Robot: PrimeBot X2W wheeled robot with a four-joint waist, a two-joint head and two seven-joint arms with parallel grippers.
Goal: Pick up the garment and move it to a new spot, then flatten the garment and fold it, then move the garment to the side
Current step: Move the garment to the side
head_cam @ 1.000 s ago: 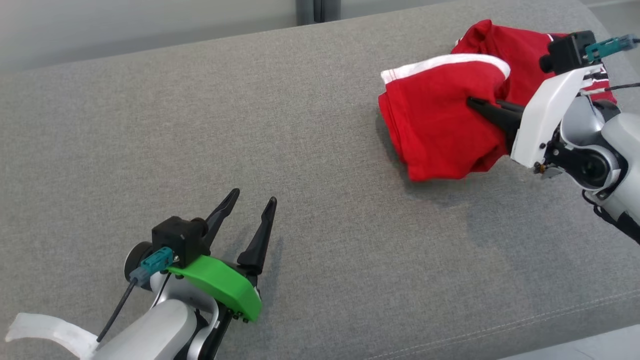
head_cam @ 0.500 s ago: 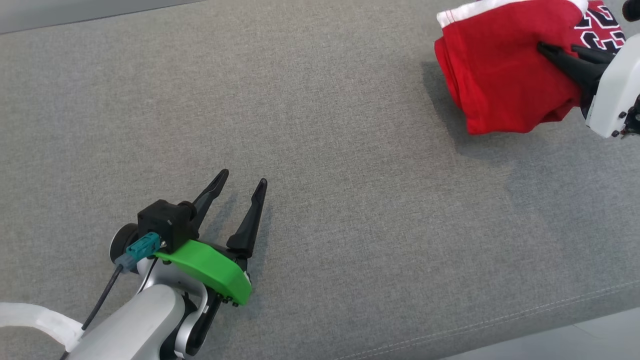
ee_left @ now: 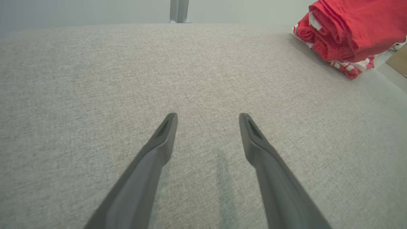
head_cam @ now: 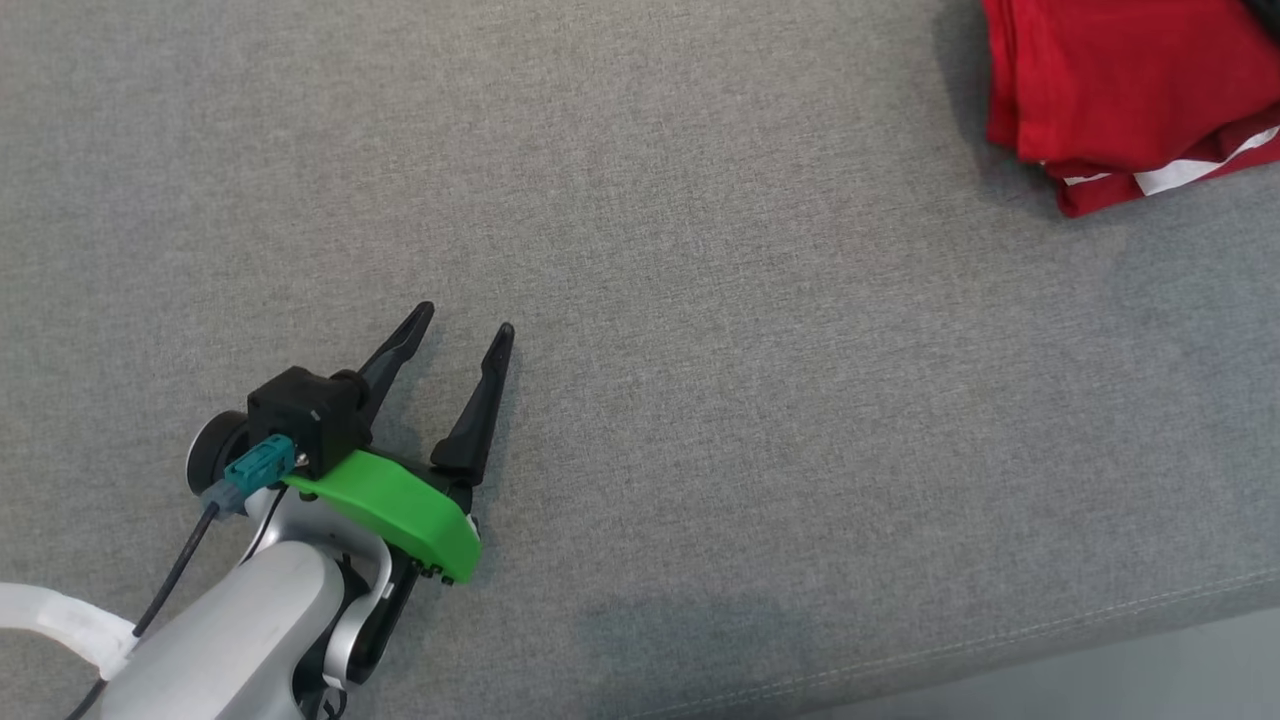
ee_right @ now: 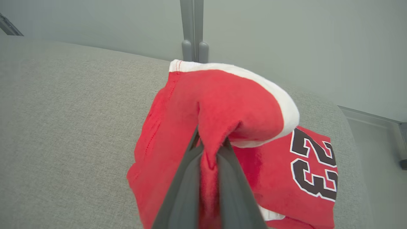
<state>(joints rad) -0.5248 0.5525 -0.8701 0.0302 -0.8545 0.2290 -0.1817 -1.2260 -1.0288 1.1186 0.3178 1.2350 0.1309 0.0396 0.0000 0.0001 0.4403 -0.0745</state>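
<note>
Firstly, garment [ee_right: 178, 133]: we see a red jersey, bunched and folded over itself, with a white band [ee_right: 206, 66] along one edge and a black number 23 [ee_right: 313, 165] outlined in white
Garment's place: we find it on the grey cushion [head_cam: 700, 300], at the upper right corner of the head view; its lower folds lie on the fabric while one fold is drawn up
Right end effector [ee_right: 211, 141]: we see its two dark fingers brought together on that raised red fold, the cloth pinched between them and draping over their tips
Left end effector [head_cam: 465, 322]: we see its fingers apart with nothing between them, pointing up the head view, low over bare cushion; whether they touch it we cannot tell
Gap between the two: we judge the left end effector well apart from the garment, which sits far to its right
Left wrist: we note a green cover [head_cam: 385, 500] behind the fingers, a black camera block [head_cam: 305, 415] and a teal connector [head_cam: 250, 470] with a dark cable [head_cam: 170, 585]
Cushion: we see grey woven upholstery with a stitched seam [head_cam: 1000, 645] running near its front edge
Surroundings: we see a pale wall [ee_right: 286, 38] beyond the cushion, a grey upright post [ee_right: 192, 31] against it, and pale floor [head_cam: 1180, 690] past the front edge
</note>
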